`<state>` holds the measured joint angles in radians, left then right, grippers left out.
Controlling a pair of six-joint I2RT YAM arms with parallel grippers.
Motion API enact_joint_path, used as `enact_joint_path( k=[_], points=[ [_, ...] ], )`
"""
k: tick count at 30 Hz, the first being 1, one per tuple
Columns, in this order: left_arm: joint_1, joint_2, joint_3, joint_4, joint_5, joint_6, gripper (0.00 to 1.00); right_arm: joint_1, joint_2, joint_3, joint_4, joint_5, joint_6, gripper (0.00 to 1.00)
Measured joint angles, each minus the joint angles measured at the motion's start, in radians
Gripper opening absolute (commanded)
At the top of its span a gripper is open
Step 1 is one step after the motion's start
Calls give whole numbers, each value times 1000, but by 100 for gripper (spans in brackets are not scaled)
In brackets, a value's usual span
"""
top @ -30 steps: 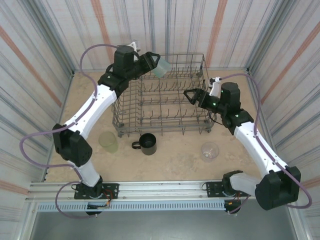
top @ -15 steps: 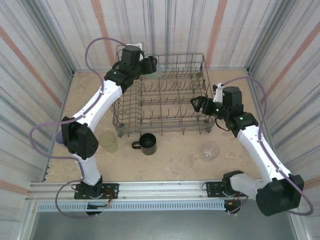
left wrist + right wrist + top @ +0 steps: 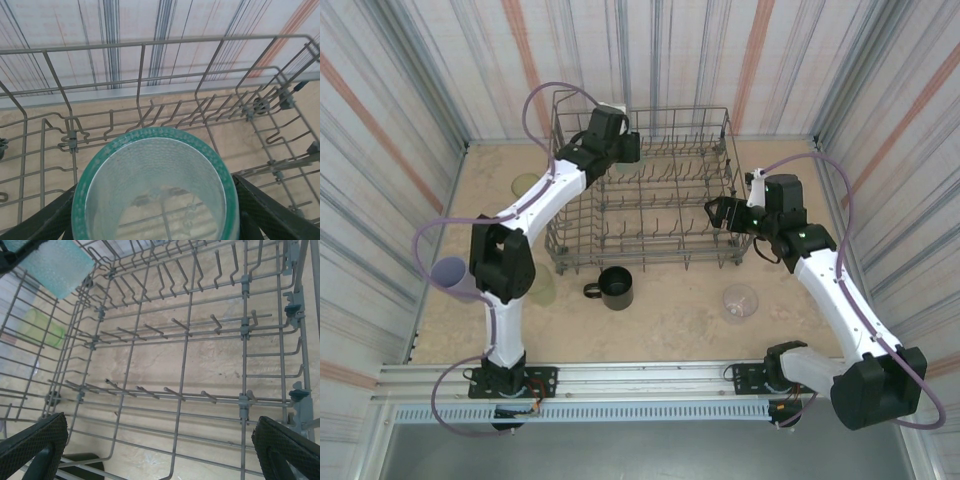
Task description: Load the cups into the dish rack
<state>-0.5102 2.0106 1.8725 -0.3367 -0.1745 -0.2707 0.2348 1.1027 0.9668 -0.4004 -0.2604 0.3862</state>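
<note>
A translucent teal cup (image 3: 155, 185) sits between my left gripper's (image 3: 157, 217) fingers (image 3: 272, 212), its mouth facing the wrist camera. That gripper (image 3: 623, 147) hangs over the back-left corner of the grey wire dish rack (image 3: 728, 128), and the cup (image 3: 55, 262) shows above the rack's tines (image 3: 187, 340). My right gripper (image 3: 714, 212) stands open over the rack's right side with nothing between its fingers (image 3: 290, 447). On the sandy floor in front stand a black mug (image 3: 615, 287), a clear cup (image 3: 740, 302) and a green cup (image 3: 546, 291) partly behind the left arm.
A pale purple cup (image 3: 451, 272) lies left of the left arm's elbow. Another greenish cup (image 3: 525, 185) sits left of the rack, also visible through its wires (image 3: 40, 330). Striped walls close in the back and both sides.
My left arm has swung its elbow in and carried the teal cup down to the rack's back-left corner. My right gripper drew slightly back to the right, still open.
</note>
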Motion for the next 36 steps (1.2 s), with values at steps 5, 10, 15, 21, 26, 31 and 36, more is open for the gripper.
enact_joint_path(
  k=[5, 10, 15, 21, 26, 31, 36],
  points=[
    [-8, 29, 0, 35, -35, 28, 0, -2, 0, 0, -18, 0, -11, 99],
    [-7, 54, 0, 61, -79, 58, 0, -2, 0, 5, -49, 3, -24, 99],
    [-8, 80, 0, 95, -107, 80, 0, -2, -8, 27, -65, 3, -29, 99],
    [-8, 127, 0, 116, -111, 84, 0, -2, -11, 45, -70, 4, -33, 99],
    [-8, 144, 0, 118, -112, 87, 0, -2, -11, 45, -74, 7, -33, 99],
    [-8, 145, 0, 134, -116, 88, 0, -2, -11, 45, -74, 7, -33, 99],
    [-8, 156, -4, 169, -116, 95, 0, -2, -11, 45, -74, 7, -33, 99]
  ],
)
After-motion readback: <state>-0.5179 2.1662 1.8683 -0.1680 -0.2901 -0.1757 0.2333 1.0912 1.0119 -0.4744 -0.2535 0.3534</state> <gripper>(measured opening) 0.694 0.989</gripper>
